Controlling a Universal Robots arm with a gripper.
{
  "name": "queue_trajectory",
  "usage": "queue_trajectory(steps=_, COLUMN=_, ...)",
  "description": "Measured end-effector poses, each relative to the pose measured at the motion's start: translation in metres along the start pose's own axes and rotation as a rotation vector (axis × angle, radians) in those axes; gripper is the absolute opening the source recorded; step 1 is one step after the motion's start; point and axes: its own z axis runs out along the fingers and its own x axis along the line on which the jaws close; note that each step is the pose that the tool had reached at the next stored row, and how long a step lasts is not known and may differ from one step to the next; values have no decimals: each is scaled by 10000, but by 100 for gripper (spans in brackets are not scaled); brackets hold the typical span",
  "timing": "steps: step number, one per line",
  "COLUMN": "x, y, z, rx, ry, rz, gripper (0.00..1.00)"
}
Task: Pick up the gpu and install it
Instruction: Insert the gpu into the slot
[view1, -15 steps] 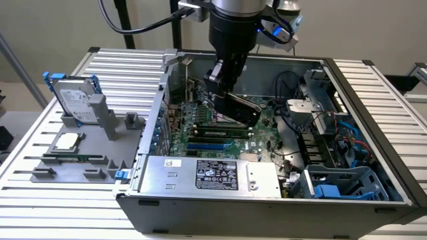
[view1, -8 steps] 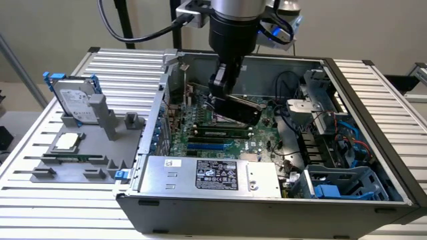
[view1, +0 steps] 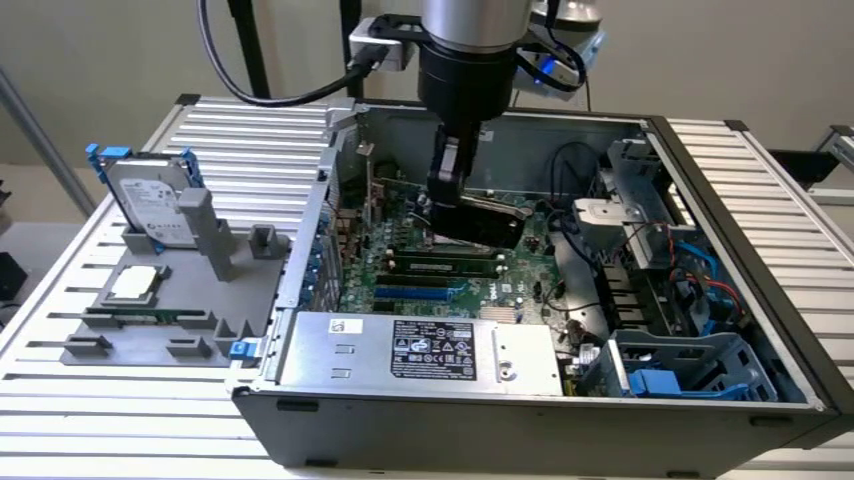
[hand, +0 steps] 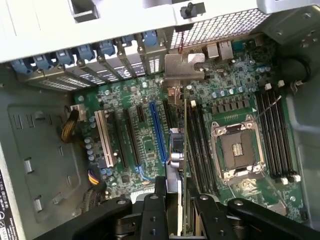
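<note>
The fingers (hand: 160, 205) are clamped on the gpu (hand: 185, 135), holding it edge-down over the motherboard (hand: 145, 145), apparently so its bracket (hand: 184, 67) lines up with the case's (view1: 534, 435) slot openings.

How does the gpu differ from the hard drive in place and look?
The gpu is inside the case, held by the gripper; the hard drive stands outside in a grey holder. The gpu is dark, the hard drive silver with blue rails. Both stand on edge.

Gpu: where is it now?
The gpu is inside the computer case, exterior view's centre, held by the gripper over the motherboard beside the blue slot.
</note>
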Motion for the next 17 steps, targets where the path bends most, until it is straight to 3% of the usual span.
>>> queue_trajectory(steps=9, x=5, y=3, z=143, rx=-37, ry=-16, rz=-1573, gripper=0)
queue_trajectory(steps=17, x=65, y=54, z=281, rx=-60, ry=-83, rz=-2001, gripper=0)
